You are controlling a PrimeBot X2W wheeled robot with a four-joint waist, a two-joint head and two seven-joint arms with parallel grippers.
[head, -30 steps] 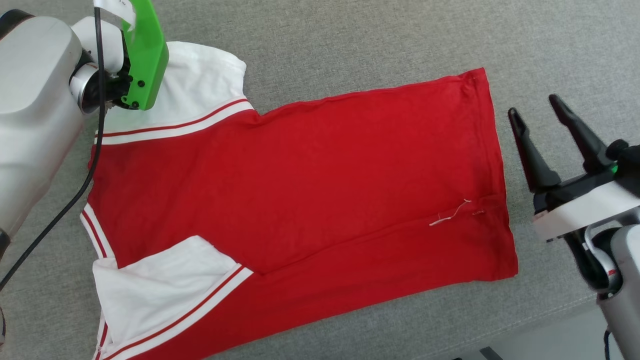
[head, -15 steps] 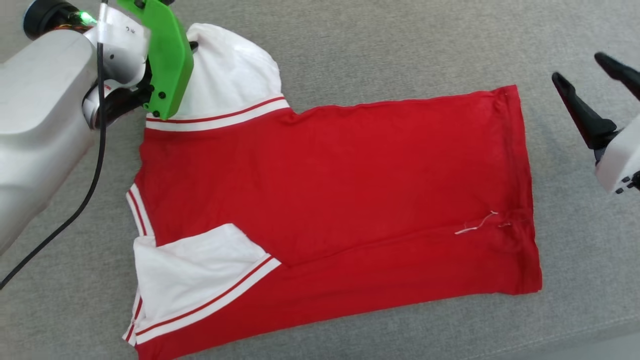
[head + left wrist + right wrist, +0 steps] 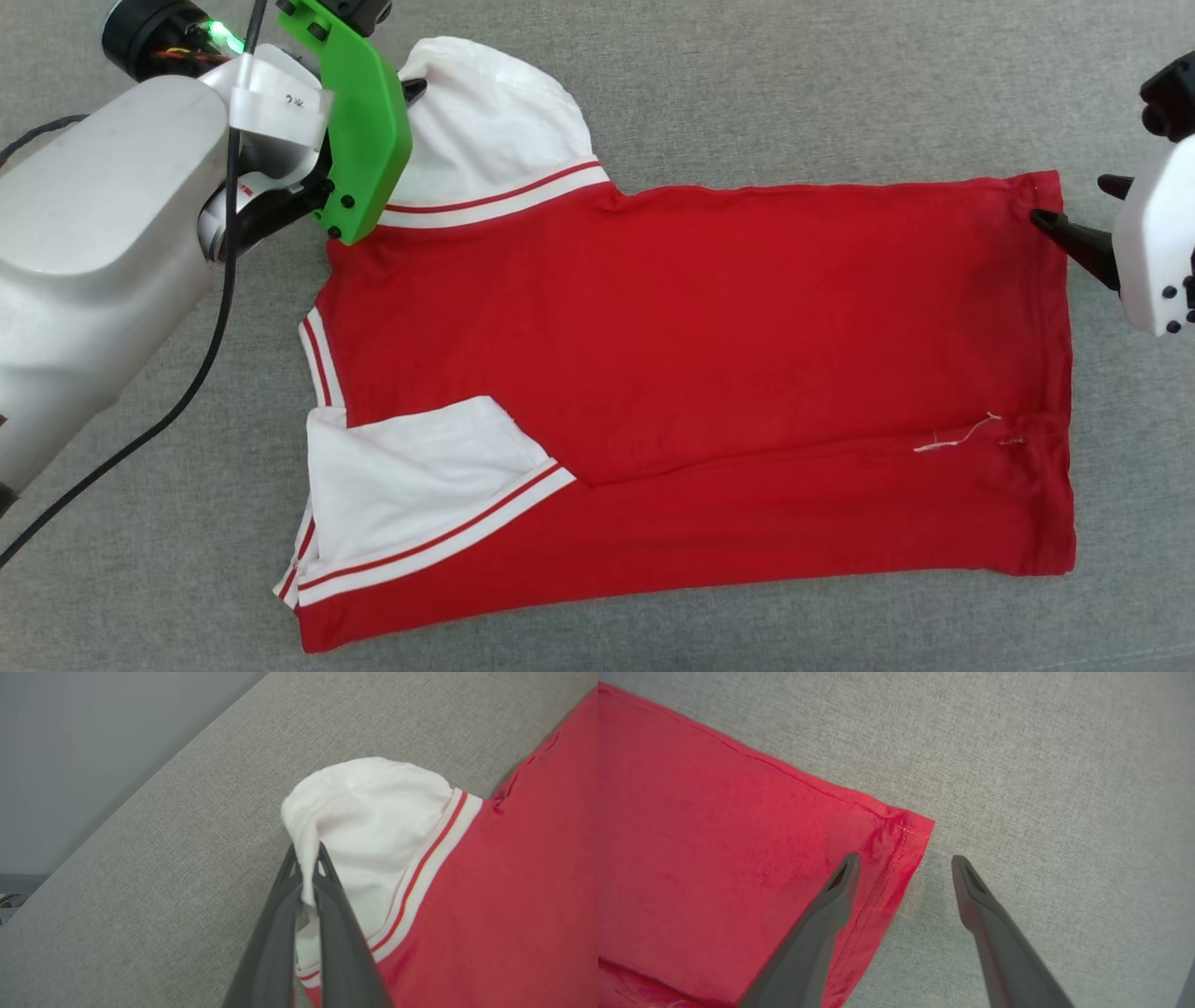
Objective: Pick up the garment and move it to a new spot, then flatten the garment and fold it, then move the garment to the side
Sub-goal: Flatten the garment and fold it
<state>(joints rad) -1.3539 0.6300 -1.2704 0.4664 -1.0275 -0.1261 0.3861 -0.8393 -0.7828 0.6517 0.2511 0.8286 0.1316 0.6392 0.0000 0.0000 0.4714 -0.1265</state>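
Left tool (image 3: 307,858) is clamped on white sleeve (image 3: 369,807); hem corner (image 3: 915,828) is straddled by spread right tool (image 3: 904,857), so only one garment (image 3: 700,327) layer may be caught.

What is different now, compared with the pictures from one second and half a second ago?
The right gripper, open, moved from beside the hem to the garment's far hem corner: one finger over red cloth, one over the grey surface. The left gripper, shut on the white sleeve, has lifted it into a bulge. The head camera shifted too. The garment's body stayed flat.
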